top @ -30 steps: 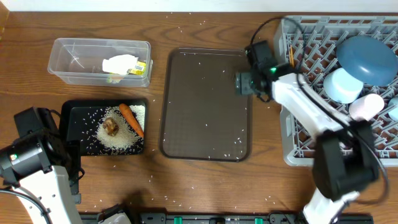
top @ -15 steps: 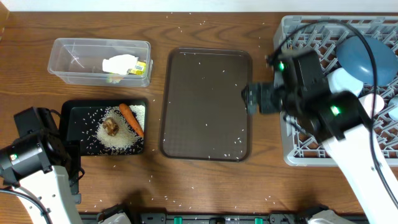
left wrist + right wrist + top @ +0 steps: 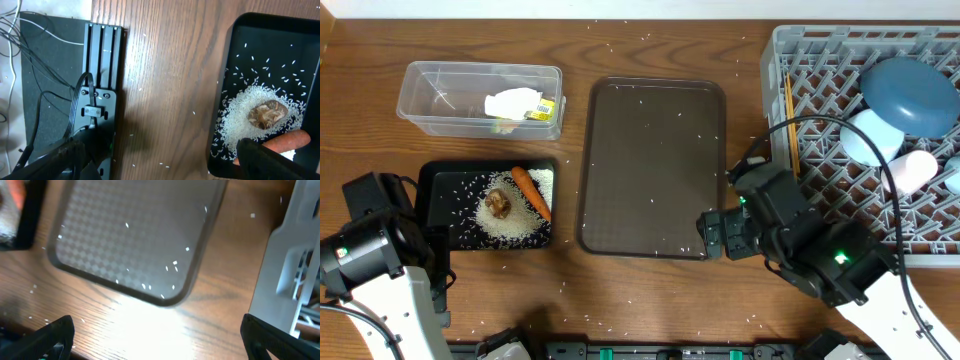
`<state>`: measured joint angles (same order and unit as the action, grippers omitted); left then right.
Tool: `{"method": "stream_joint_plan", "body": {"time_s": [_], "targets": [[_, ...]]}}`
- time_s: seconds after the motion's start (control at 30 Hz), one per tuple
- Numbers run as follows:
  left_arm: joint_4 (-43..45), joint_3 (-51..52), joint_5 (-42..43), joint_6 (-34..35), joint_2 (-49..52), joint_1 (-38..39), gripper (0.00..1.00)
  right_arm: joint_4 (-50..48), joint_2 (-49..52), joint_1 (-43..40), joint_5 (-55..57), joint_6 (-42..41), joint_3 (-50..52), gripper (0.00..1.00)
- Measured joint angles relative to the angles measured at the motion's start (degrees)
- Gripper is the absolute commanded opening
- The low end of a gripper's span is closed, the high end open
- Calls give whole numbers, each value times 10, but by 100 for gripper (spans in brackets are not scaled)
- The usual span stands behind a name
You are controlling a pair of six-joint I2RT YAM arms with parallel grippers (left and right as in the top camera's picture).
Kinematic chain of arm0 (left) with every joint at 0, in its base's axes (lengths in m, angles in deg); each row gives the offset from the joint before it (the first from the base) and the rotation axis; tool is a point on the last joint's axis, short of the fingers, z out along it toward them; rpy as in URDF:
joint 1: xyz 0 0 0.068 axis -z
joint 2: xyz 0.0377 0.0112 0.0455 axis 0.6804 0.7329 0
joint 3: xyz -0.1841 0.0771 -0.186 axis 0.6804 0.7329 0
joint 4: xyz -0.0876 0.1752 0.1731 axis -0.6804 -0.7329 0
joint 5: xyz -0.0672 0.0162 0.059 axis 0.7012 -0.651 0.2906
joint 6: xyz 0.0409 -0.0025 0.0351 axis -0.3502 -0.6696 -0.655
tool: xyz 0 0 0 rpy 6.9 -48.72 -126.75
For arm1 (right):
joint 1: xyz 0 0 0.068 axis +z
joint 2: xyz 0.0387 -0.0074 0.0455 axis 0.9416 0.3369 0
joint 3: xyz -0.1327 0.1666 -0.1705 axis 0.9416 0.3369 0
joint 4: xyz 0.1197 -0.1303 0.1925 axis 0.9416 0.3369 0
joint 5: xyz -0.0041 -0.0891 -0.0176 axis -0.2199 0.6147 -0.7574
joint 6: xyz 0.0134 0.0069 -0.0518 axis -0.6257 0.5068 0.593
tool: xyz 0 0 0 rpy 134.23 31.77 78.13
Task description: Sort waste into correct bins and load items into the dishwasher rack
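Observation:
The black tray (image 3: pixel 442 205) holds white rice (image 3: pixel 510 222), the brown lump (image 3: pixel 499 203) and the carrot (image 3: pixel 531 192). The left wrist view shows the tray (image 3: pixel 235 60), rice (image 3: pixel 240 112), lump (image 3: pixel 267 112) and carrot (image 3: pixel 295 140). The clear container (image 3: pixel 440 100) holds the wrapper (image 3: pixel 520 105). The grey rack (image 3: pixel 820 190) holds the blue plate (image 3: pixel 910 92), bowl (image 3: pixel 868 137), white cup (image 3: pixel 908 170), light-blue cup (image 3: pixel 952 172) and chopsticks (image 3: pixel 789 125). My left gripper (image 3: pixel 165 167) is open and empty, left of the black tray. My right gripper (image 3: pixel 713 236) (image 3: pixel 167 347) is open and empty over wood by the serving tray's near right corner.
The dark brown serving tray (image 3: pixel 653 165) lies mid-table with a few rice grains on it; it also shows in the right wrist view (image 3: pixel 135 235), with the rack's wall (image 3: pixel 295 265) to its right. Loose grains dot the wood. A black rail (image 3: pixel 100 75) runs along the table's edge.
My right arm has moved from the serving tray's far right corner by the rack toward the table's front, down along the tray's right edge. The left arm has not moved.

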<state>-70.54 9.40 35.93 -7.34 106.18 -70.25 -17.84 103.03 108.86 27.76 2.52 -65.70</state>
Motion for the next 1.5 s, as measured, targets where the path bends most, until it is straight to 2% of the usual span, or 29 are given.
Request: {"method": "stream_joint_plan", "body": {"time_s": [0.33,0.63,0.8,1.0,1.33,1.5], "targets": [[0,0,0,0,0,0,98,49,2,0,18,-13,16,99],[0,0,0,0,0,0,98,-21,2,0,54,0,25,99],[0,0,0,0,0,0,98,-122,2,0,62,30,73,99],[0,0,0,0,0,0,98,-291,-23,-19,33,83,196,99],[0,0,0,0,0,0,98,-568,-150,-197,-127,114,394,99],[0,0,0,0,0,0,98,-663,-222,-256,-173,129,479,99]]}}
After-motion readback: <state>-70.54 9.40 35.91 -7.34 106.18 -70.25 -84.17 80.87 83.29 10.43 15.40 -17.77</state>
